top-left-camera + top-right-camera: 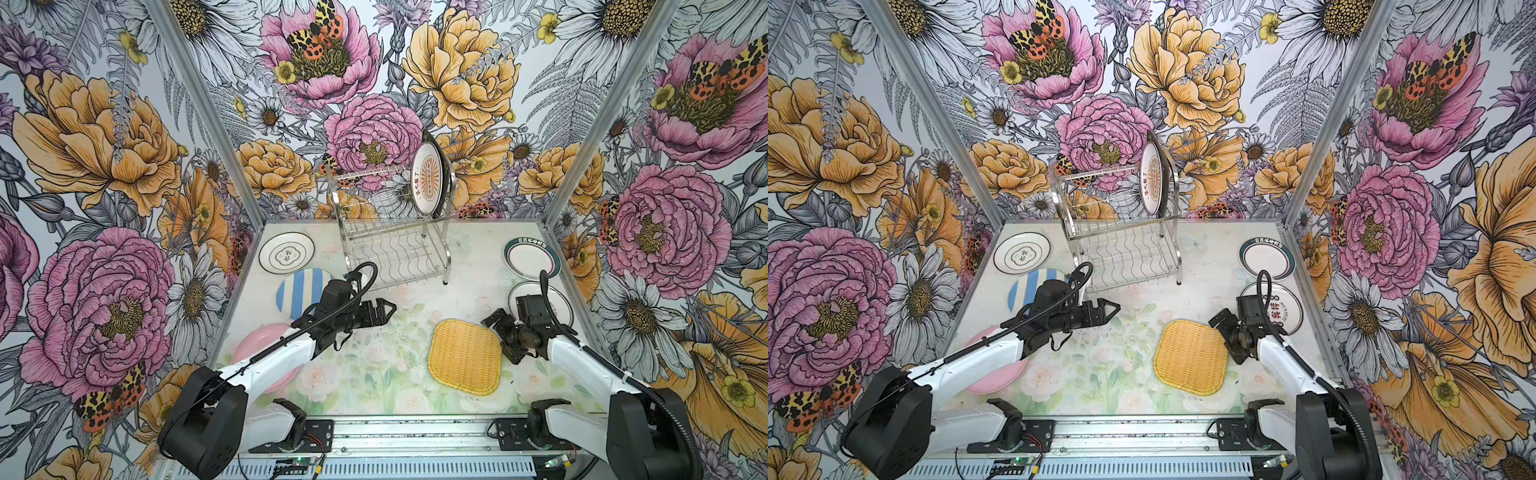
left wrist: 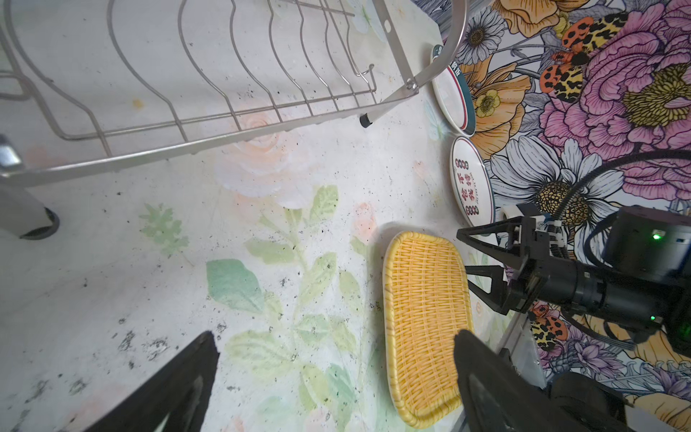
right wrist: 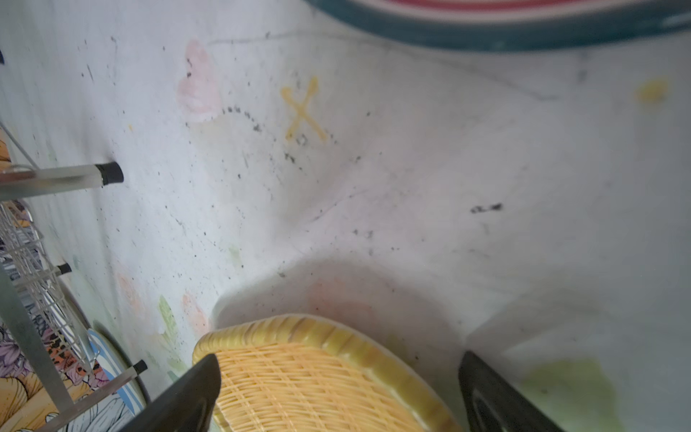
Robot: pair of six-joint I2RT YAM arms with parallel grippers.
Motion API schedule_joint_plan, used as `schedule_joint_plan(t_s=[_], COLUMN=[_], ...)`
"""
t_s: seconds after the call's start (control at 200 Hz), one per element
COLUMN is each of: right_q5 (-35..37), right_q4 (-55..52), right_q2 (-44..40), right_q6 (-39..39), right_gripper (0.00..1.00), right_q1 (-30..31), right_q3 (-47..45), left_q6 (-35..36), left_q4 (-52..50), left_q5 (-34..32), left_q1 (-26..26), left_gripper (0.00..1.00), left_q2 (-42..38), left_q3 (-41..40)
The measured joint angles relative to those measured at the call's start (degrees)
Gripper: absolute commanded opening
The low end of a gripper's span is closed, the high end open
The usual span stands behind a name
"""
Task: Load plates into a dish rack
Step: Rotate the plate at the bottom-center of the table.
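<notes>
**Both claws released, one plate racked**

The shiny two-tier steel wire dish rack [image 1: 395, 253] stands at the far side of the desk [image 1: 374, 370], with an orange sunburst round plate [image 1: 430, 178] upright in its upper tier. The left claw [image 1: 385, 310] hovers spread and empty. The right claw [image 1: 497, 340] gapes beside the yellow woven-look square plate [image 1: 465, 357].

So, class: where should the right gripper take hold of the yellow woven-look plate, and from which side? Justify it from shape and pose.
Probably the raised rim on the edge facing the right gripper, approached from that side. The yellow woven-look plate lies flat on the table, so only its rim offers purchase, and the open jaws sit right beside that edge.
</notes>
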Motion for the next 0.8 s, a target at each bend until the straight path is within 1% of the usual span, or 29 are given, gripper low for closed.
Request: schedule_joint_plan(t_s=[0.29,0.415,0.5,0.656,0.716,0.801], right_q5=[-5.5,-8.4,-11.2,-14.4,-14.6,-15.5], right_q4=[2.1,2.5,2.3,-0.5,-2.4,-4.2], right_q2=[7.2,8.6,8.5,8.0,8.0,8.2], right_q6=[-7.1,-11.2,-14.7,-24.0,-27.5,-30.8], right_gripper=[0.99,0.96,0.94,0.93,0.90,0.85], right_q1=[5.1,6.0,4.1,-2.4,-3.5,-3.5], right_q3=[4.3,5.3,5.3,5.1,5.1,5.1], left_q6=[0.0,0.0,0.0,0.0,0.0,0.0], left_q4=[0.0,0.0,0.0,-0.4,-0.6,-0.7], left_q5=[0.0,0.0,0.0,0.0,0.0,0.0], left_q1=[0.0,0.0,0.0,0.0,0.0,0.0], left_gripper=[0.99,0.99,0.99,0.98,0.99,0.99], left_q2=[0.0,0.1,0.0,-0.3,-0.6,-1.0], left_q3=[0.0,0.0,0.0,0.0,0.0,0.0])
